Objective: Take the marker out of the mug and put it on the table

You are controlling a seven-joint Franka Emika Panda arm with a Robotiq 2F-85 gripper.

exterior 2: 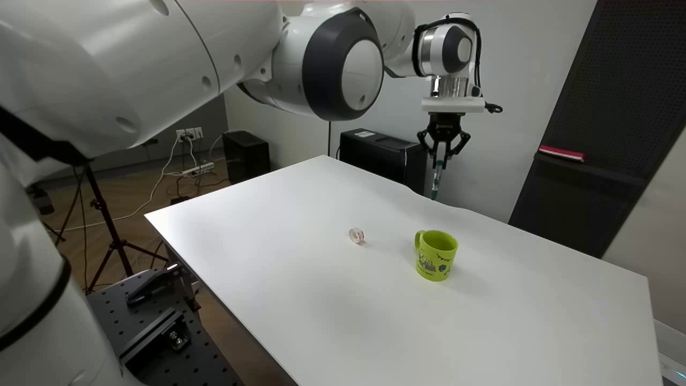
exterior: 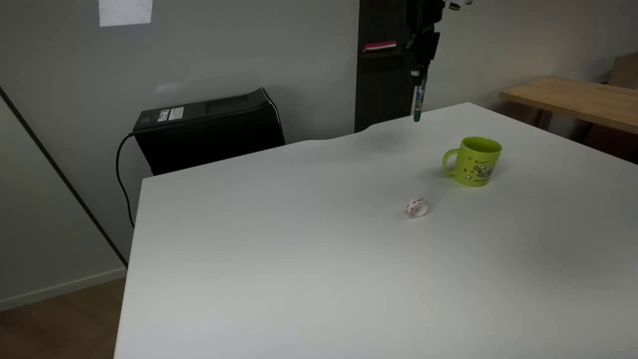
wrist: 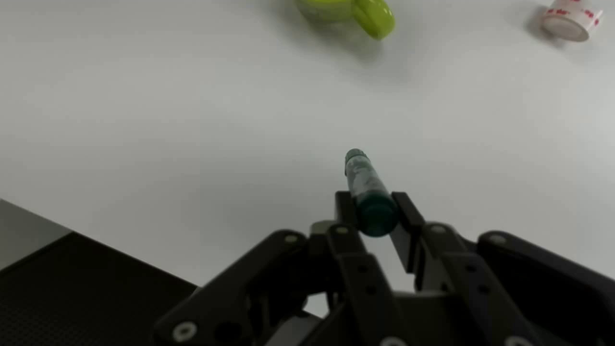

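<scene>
Tabletop (exterior 2: 321,311), broad and plain white, lies before your white jointed arm (exterior 2: 343,69), whose large links show in an exterior view but not the wrist view. It stretches outward. Your black two-fingered gripper (exterior 2: 440,160) points down, apart from the lime-green one-handled mug (exterior: 476,167), clamped on the slim green-capped marker (wrist: 365,180) in mid-air.

In an exterior view we note a grey wall (exterior: 299,65), brown floor (exterior: 65,319) and wooden desk (exterior: 573,97); a black box-shaped unit (exterior: 214,142) (pale labels (exterior: 175,113) on top) stands near the wall, cable (exterior: 118,164) hanging.
</scene>
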